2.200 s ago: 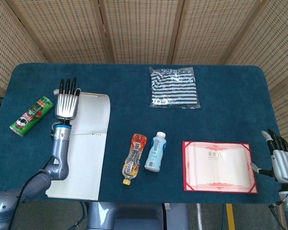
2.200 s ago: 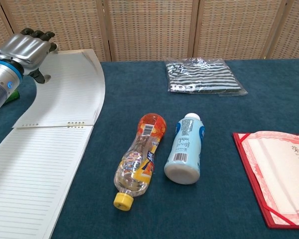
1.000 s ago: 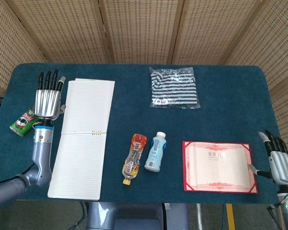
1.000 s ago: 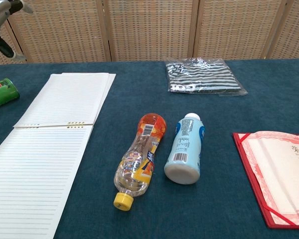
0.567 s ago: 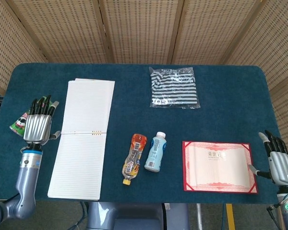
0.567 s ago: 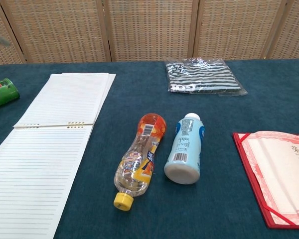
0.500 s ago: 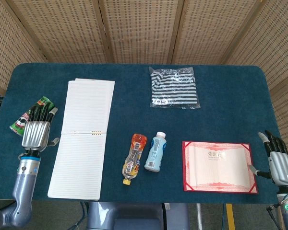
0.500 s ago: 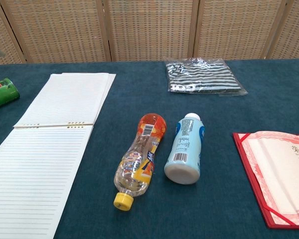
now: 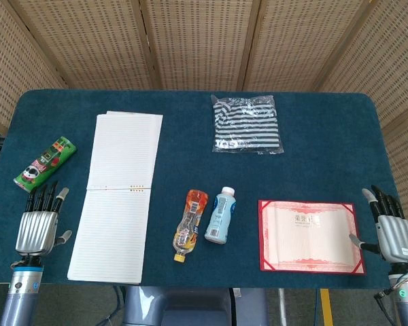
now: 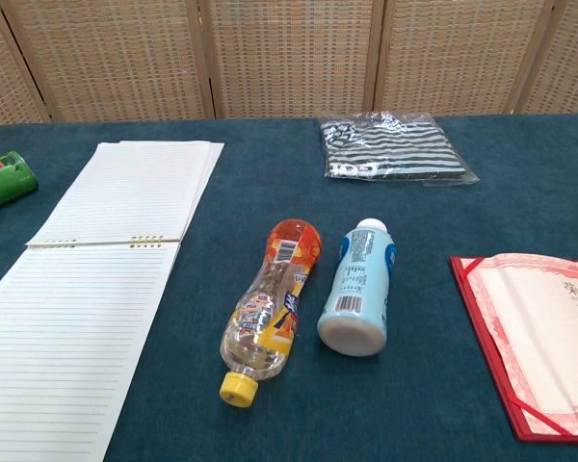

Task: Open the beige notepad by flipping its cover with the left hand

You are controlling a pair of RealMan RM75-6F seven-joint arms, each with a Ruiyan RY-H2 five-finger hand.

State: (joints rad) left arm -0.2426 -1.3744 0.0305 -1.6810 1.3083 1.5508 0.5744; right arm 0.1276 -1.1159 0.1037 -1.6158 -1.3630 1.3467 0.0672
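The notepad lies open and flat on the left part of the table, lined pages up, the flipped part stretching toward the far edge and the hinge line across its middle. The left hand sits at the near left corner, just beside the pad's near half but apart from it. It points up the table, back of the hand to the camera, fingers straight and slightly spread. It holds nothing and touches nothing on the table.

A green can lies on its side beyond the left hand, left of the pad and clear of both.

The head view shows both hands; the chest view shows neither. The chest view gives a closer look at the pad's ring binding and the stacked page edges at the far end. It also shows the orange bottle and the white bottle lying side by side, near each other but not touching, right of the pad.

The right hand is at the near right edge, just right of the red certificate folder. Its fingers are extended and apart, nothing in them. I cannot tell whether its thumb touches the folder's edge.

A striped packet lies at the far centre, well apart from everything else.
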